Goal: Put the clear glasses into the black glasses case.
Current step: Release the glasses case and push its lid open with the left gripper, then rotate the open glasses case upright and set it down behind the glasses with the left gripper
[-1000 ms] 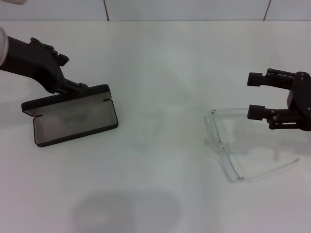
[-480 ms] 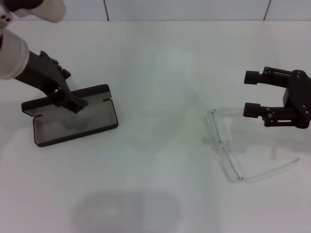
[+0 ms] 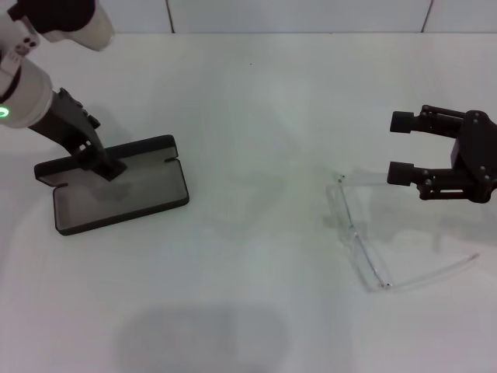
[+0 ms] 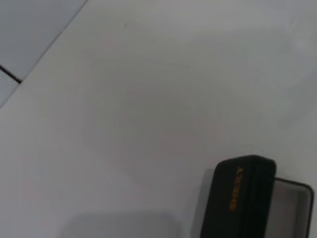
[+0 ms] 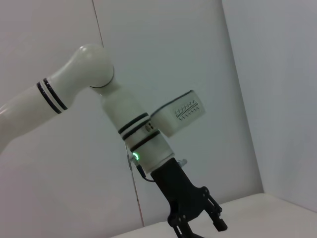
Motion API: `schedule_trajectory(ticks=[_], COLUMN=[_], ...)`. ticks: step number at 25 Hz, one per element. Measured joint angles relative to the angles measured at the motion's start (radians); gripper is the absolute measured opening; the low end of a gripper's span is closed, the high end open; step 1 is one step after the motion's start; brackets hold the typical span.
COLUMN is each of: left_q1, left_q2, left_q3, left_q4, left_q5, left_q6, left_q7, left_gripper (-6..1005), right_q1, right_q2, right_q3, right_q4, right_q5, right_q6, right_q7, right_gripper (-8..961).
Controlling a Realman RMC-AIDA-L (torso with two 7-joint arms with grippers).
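As the left gripper (image 3: 109,167) lowered toward the black glasses case (image 3: 120,185) (lid open), fingers unreadable, the open right gripper (image 3: 401,148) hovered beside the clear glasses (image 3: 365,233).

The head view looks down on the surface (image 3: 248,233). The left wrist view sits close above the black glasses case (image 4: 240,196), shared with the head view. The right wrist view faces the left arm (image 5: 129,144).
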Motion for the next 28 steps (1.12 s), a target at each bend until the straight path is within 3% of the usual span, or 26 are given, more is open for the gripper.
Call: schedule_trajectory(ticks=[12,17,28], left_q1=[-0.035,-0.036,-0.023], left_q2=[0.002,-0.001,-0.005], left_q3=[0.006,0.011,0.061], left_q4=[-0.083,-0.091,-0.04], left_q5=[0.033,0.034,0.03], left_q6=[-0.018,-0.01,0.014], left_q7=[0.008,0.006,-0.014], left_gripper=[711,479,263], right_q1=[-0.001,0.0,-0.013], right_q2=[-0.005,-0.007,-0.008], right_q3=[0.003,0.003,0.005], right_q4=[0.013,0.013,0.013], right_q5=[0.007,0.008,0.008], right_q6=[0.0,0.002,0.015], right_q7=[-0.017,-0.018,-0.019], right_gripper=[844,844,844])
